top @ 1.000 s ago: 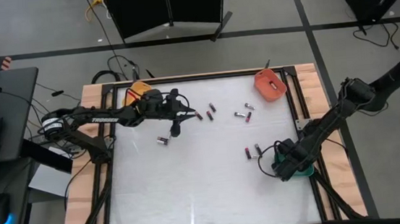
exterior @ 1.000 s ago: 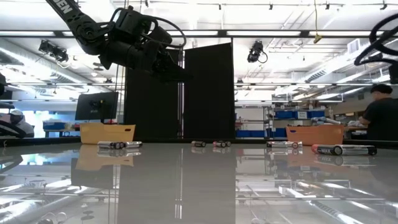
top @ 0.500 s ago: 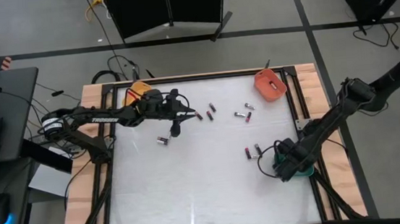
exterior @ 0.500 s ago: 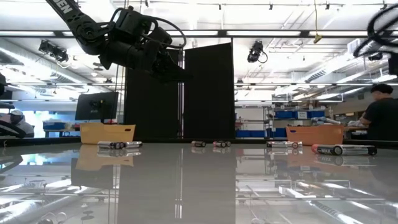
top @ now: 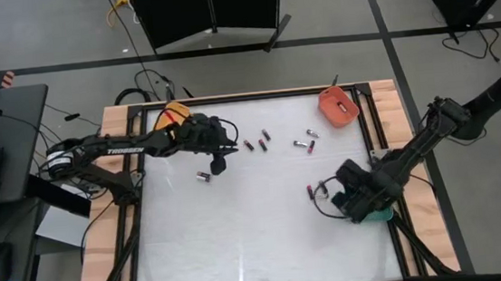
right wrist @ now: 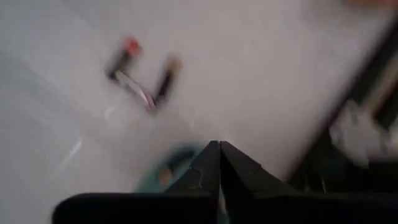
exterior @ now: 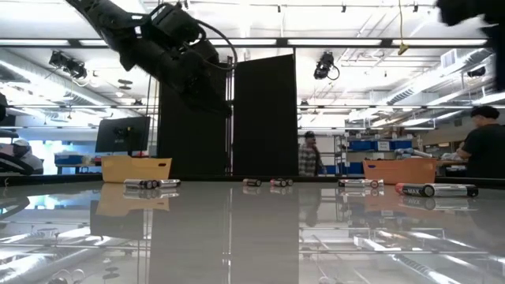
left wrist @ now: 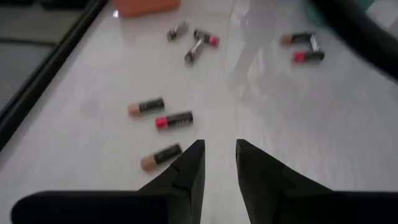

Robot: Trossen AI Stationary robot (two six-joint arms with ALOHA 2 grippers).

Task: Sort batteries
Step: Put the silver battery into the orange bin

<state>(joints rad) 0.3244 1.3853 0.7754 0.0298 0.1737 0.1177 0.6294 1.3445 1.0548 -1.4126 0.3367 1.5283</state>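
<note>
On a white table point(top: 241, 241) seen from above, small dark batteries point(top: 262, 140) lie scattered across the far half. Three sit near the middle of the far edge, three more lie just beyond them toward an orange tray point(top: 337, 106) in the far right corner, and one battery point(top: 204, 175) rests alone on the left side.

Reaching in from the left, the left gripper point(top: 218, 164) hovers just beside that lone battery, its two dark fingers point(left wrist: 189, 168) a little apart with nothing between them.

Near the right edge, the right gripper point(top: 339, 196) hangs beside three more batteries point(right wrist: 144, 81), fingers pressed together and empty. A green tray point(top: 382, 213) peeks out beneath this arm.
</note>
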